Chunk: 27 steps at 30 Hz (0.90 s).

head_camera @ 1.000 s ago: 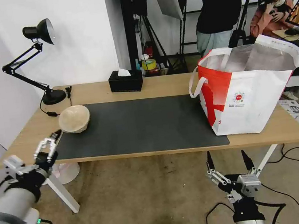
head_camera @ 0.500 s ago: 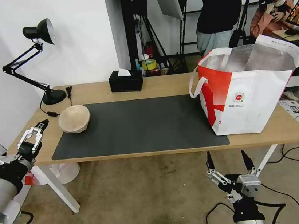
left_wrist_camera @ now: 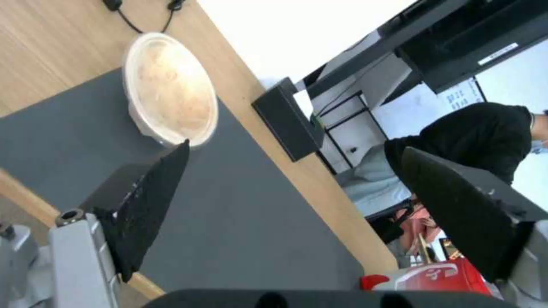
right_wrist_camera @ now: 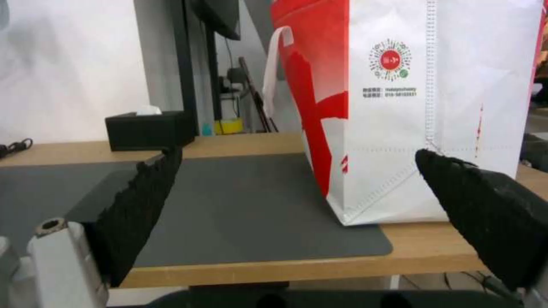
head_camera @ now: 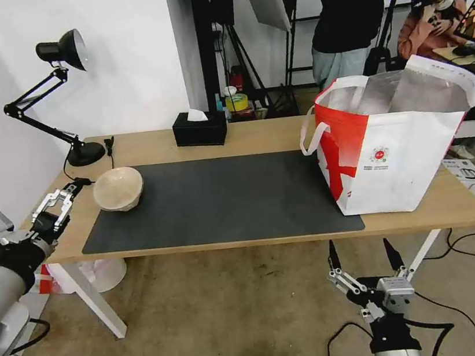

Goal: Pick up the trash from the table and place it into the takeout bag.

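We see the beige bowl [head_camera: 118, 188] standing upright at the left end of the dark mat [head_camera: 223, 203] on the table [head_camera: 255, 132], its opening facing up. Compared with half a second ago, the left hand has risen and come in over the table's left edge, so its fingertips now sit well above the table, short of the bowl; a second ago it was lower, near the mat's front left corner. Its fingers are spread wide and hold nothing. In the left wrist view the bowl [left_wrist_camera: 171, 90] lies beyond the tip of one dark finger [left_wrist_camera: 150, 201]. The bag [head_camera: 396, 139] stands upright on the right end of the table, its mouth open and foil lining showing, in the same place as before. The right hand [head_camera: 360, 258] hangs below the table's front edge, fingers parted and empty, unmoved. A tissue box [head_camera: 200, 128] and desk lamp [head_camera: 60, 52] sit along the back.
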### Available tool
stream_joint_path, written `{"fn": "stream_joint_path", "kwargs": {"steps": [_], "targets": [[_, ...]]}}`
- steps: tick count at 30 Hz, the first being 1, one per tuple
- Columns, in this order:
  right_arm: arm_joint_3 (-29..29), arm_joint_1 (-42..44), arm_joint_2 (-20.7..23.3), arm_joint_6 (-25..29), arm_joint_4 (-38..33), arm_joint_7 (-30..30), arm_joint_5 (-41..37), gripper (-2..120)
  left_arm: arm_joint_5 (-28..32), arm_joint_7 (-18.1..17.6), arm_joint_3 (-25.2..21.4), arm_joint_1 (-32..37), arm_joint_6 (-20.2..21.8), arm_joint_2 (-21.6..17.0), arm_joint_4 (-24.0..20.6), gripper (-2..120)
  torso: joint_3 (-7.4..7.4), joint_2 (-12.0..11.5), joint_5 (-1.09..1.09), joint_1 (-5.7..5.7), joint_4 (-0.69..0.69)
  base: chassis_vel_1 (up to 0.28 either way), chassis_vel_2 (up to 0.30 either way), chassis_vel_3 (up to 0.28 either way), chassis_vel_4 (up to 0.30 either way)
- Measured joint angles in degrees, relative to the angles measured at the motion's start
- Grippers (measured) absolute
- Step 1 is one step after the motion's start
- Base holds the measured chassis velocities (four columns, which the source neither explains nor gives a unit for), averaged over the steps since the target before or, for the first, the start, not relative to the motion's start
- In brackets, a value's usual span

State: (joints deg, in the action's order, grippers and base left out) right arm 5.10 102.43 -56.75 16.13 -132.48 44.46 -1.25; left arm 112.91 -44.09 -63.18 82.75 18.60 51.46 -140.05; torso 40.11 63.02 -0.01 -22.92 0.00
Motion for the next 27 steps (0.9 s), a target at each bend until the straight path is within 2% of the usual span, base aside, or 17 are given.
{"fn": "stream_joint_path", "kwargs": {"steps": [4, 15, 23, 27], "targets": [[0.00, 0.00, 0.00, 0.00, 0.00, 0.00, 0.00, 100, 2.01, -0.86, -1.09, -1.16, -0.09, -0.59, 2.10, 100, 0.00, 0.00, 0.00, 0.00, 0.00, 0.000, 0.000, 0.000, 0.000], [0.00, 0.00, 0.00, 0.00, 0.00, 0.00, 0.00, 100, 2.57, -0.75, -2.14, -1.45, 0.32, -1.20, 4.96, 100, 0.00, 0.00, 0.00, 0.00, 0.00, 0.000, 0.000, 0.000, 0.000], [0.00, 0.00, 0.00, 0.00, 0.00, 0.00, 0.00, 100, 1.65, -1.47, 0.29, -4.22, 0.48, -2.74, 8.32, 100, 0.00, 0.00, 0.00, 0.00, 0.00, 0.000, 0.000, 0.000, 0.000], [0.00, 0.00, 0.00, 0.00, 0.00, 0.00, 0.00, 100, 1.46, -1.68, 1.76, -5.86, 0.69, -3.59, 11.35, 100, 0.00, 0.00, 0.00, 0.00, 0.00, 0.000, 0.000, 0.000, 0.000]]}}
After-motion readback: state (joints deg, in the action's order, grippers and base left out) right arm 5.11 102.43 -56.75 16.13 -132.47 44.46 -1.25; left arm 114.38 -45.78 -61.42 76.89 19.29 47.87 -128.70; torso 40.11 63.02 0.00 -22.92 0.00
